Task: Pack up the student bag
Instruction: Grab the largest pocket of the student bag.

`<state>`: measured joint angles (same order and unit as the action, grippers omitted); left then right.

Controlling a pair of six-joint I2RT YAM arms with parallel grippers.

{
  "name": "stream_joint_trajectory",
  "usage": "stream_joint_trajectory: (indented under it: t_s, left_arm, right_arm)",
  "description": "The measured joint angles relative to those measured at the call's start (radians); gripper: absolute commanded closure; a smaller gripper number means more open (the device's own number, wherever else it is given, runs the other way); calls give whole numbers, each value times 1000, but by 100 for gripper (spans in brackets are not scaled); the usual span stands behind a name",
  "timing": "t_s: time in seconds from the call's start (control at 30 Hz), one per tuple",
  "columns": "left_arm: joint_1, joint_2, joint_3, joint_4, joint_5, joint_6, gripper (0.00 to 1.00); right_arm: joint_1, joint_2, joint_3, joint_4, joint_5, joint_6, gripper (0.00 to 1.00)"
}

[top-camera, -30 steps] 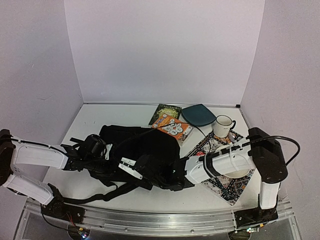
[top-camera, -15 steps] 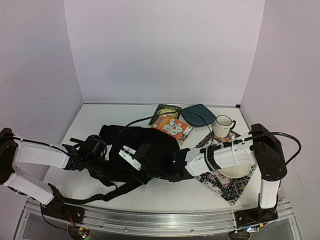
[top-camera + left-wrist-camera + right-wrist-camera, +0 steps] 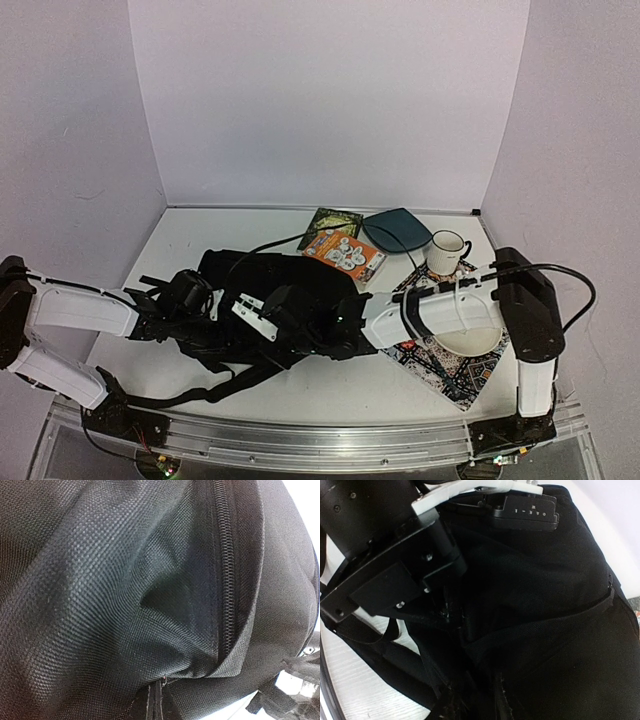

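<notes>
**Overhead view:** the black backpack [image 3: 300, 285] lies flat on the centre-left of the white counter [image 3: 190, 235], with both arms reaching over it. The left claw [image 3: 220, 306] is pressed together at the backpack's left side. The right claw [image 3: 265, 318] sits on the fabric just beside it. An orange book [image 3: 345, 252] lies at the backpack's far edge.

**Left wrist view:** woven fabric and a zipper [image 3: 225, 580] fill the frame.

**Right wrist view:** dark folds and a strap [image 3: 380, 650] are visible. Whether the right claw is spread cannot be told.
</notes>
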<state>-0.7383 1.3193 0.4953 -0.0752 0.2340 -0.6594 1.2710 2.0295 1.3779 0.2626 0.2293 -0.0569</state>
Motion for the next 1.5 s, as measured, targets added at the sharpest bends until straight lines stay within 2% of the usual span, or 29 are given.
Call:
stream_joint_trajectory:
  t_s: [0.1,0.3,0.43,0.87,1.23,1.5]
  left_arm:
    - [0,0,0,-1,0,0,100]
    - [1,0,0,-1,0,0,100]
    - [1,0,0,-1,2,0,100]
    - [3,0,0,-2,7,-1,100]
    - [3,0,0,-2,7,-1,100]
    - [3,0,0,-3,7,-1,100]
  right_arm:
    - [8,-39,-20,-21,2,-6,69]
    - [38,-108,-32,-53,5,-38,80]
    - [51,-93,-24,-90,6,-72,82]
    - [52,40,64,-130,44,-172,78]
    - [54,67,95,-135,145,-206,75]
    - [54,67,95,-134,196,-210,67]
